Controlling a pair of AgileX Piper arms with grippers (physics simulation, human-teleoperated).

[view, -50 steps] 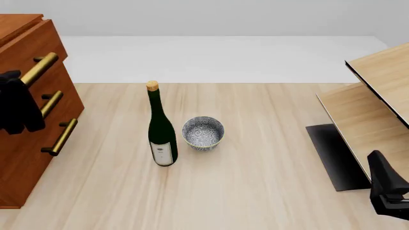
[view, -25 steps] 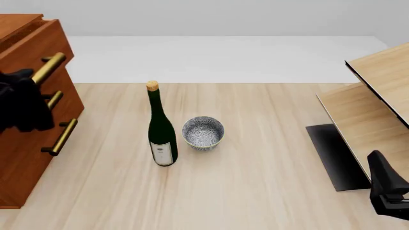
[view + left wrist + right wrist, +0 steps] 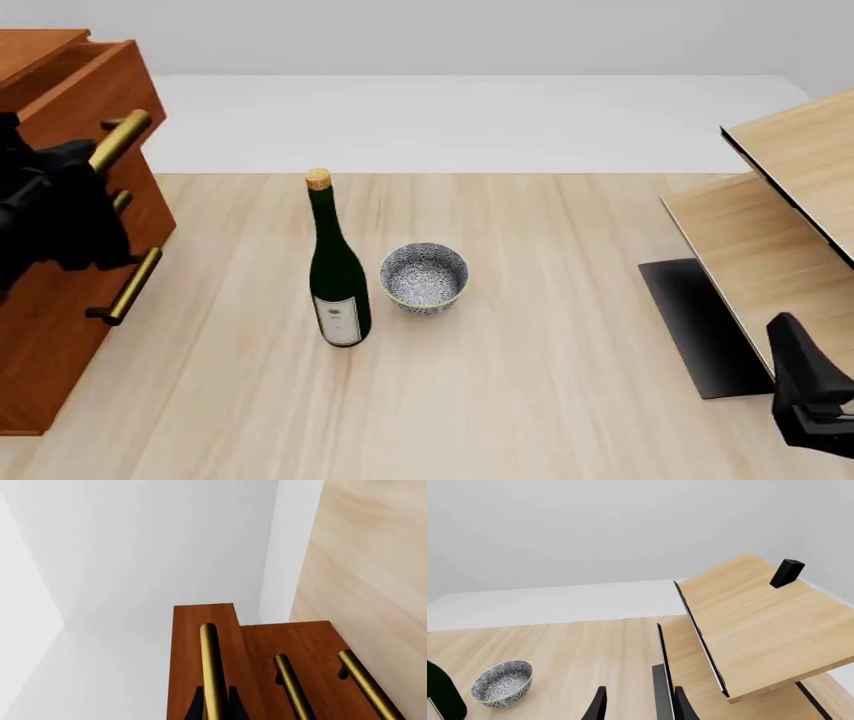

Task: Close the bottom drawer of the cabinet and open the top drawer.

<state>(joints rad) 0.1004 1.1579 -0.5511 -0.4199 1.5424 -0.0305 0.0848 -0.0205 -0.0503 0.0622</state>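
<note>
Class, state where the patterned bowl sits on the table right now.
In the front view, the bowl stands left of centre, just right of the green wine bottle.

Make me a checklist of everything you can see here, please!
Surface: pale wooden table.
Job's things: cabinet at the left; top drawer pulled out; bottom drawer shut.
Clutter: green wine bottle standing beside a speckled bowl; shelf boards at the right.
Grippers: left gripper closed on the top drawer's brass handle; right gripper open, holding nothing.
Cables: nothing seen.
Surroundings: plain white wall.
</note>
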